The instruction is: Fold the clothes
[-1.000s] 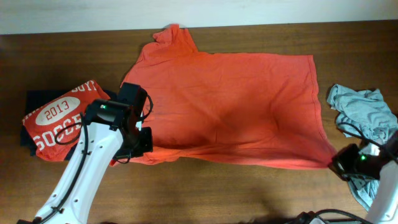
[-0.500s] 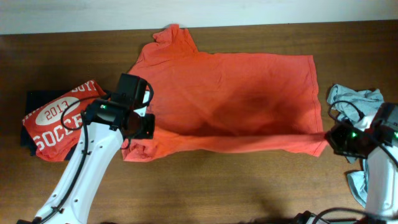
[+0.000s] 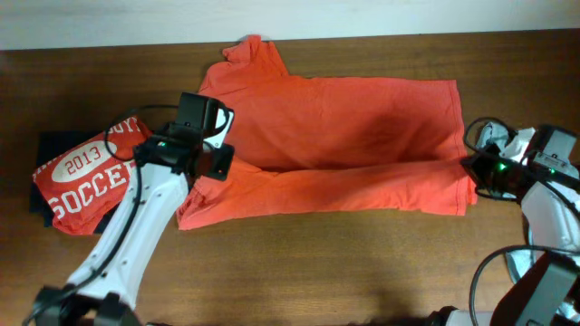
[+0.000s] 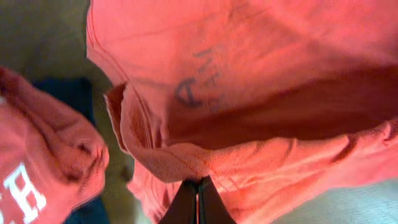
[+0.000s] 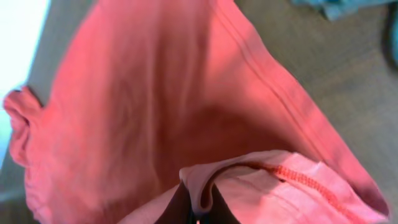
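Note:
An orange T-shirt (image 3: pixel 344 127) lies spread across the table's middle, its near edge lifted and carried toward the far side, forming a fold band (image 3: pixel 335 186). My left gripper (image 3: pixel 216 163) is shut on the shirt's near-left edge (image 4: pixel 186 163). My right gripper (image 3: pixel 473 170) is shut on the shirt's near-right hem (image 5: pixel 249 171). Both hold the cloth above the rest of the shirt.
A folded red "2013 SOCCER" shirt (image 3: pixel 77 177) on a dark garment (image 3: pixel 47 145) sits at the left. A crumpled grey-blue garment (image 3: pixel 521 140) lies at the right, partly behind my right arm. Bare wooden table (image 3: pixel 317 263) lies along the front.
Both grippers have carried the shirt's near edge away from the front and toward the far side, folding the lower part over the shirt. The right arm swung up from the front right corner.

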Robot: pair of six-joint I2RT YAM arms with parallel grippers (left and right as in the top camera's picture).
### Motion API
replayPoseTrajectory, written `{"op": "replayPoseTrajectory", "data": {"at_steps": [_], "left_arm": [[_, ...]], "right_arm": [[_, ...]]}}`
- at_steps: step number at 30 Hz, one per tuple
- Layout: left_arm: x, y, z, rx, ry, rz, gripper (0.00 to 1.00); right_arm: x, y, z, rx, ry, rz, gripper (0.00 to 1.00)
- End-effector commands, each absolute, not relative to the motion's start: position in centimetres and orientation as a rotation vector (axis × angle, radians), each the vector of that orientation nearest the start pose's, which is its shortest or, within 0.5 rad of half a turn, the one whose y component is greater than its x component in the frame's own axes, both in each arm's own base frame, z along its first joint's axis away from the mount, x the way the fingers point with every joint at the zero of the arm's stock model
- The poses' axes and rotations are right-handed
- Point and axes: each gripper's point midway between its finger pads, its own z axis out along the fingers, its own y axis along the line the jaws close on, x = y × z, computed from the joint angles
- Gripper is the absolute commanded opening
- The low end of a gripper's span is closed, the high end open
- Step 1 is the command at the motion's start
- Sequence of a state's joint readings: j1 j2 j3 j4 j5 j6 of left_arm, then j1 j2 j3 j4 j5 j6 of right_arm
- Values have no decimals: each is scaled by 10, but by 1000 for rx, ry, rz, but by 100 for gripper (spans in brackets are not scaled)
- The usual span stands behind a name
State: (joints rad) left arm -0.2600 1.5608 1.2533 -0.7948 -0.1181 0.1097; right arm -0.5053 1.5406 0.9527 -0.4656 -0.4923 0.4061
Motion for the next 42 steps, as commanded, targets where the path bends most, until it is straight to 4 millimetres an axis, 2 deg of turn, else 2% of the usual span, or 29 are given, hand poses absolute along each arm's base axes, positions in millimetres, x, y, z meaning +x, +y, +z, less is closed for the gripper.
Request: {"op": "replayPoseTrajectory", "data": {"at_steps": [1,2,3,4,5,6,10,12,13,17,25,26,27,28,29,32,35,38,40,42], "left_arm": [[388,-77,135,505,2603,165,0],[392,-78,131,504,2600,165,0],[396,-78,128,500,2597,171,1],[401,-77,125,494,2591,184,5],[408,-72,123,476,2577,239,30],[412,-66,124,458,2566,286,46],[419,-45,141,401,2531,455,69],[419,-42,149,395,2533,481,98],[419,-42,154,397,2538,481,99],[413,-45,167,360,2573,442,99],[393,-102,153,499,2659,-27,97],[393,-106,152,505,2656,-59,81],[394,-109,151,509,2655,-80,70],[395,-110,148,511,2659,-86,64],[395,-110,143,514,2672,-84,51],[395,-110,122,523,2729,-79,29],[392,-110,92,535,2812,-73,21],[389,-109,63,549,2888,-66,13],[388,-108,44,556,2930,-63,10],[388,-108,31,559,2954,-61,8]], "right_arm": [[370,-96,102,899,2335,645,4],[373,-97,104,886,2324,641,5],[376,-99,105,873,2311,636,13],[380,-101,108,858,2293,629,31],[386,-104,113,835,2268,620,60],[388,-106,115,828,2256,617,63],[388,-100,120,807,2246,679,67],[386,-95,119,805,2256,714,67],[385,-92,119,800,2262,731,67],[372,-85,110,841,2323,752,67],[328,-63,87,855,2529,796,67],[324,-60,85,861,2547,804,65],[320,-59,84,871,2561,811,63],[317,-57,83,880,2571,817,62],[314,-56,82,894,2585,821,57],[305,-58,77,931,2625,781,46],[288,-69,63,1005,2706,629,45],[285,-72,57,1010,2714,591,45],[288,-76,55,1041,2692,571,28],[292,-80,53,1059,2663,559,17]]}}
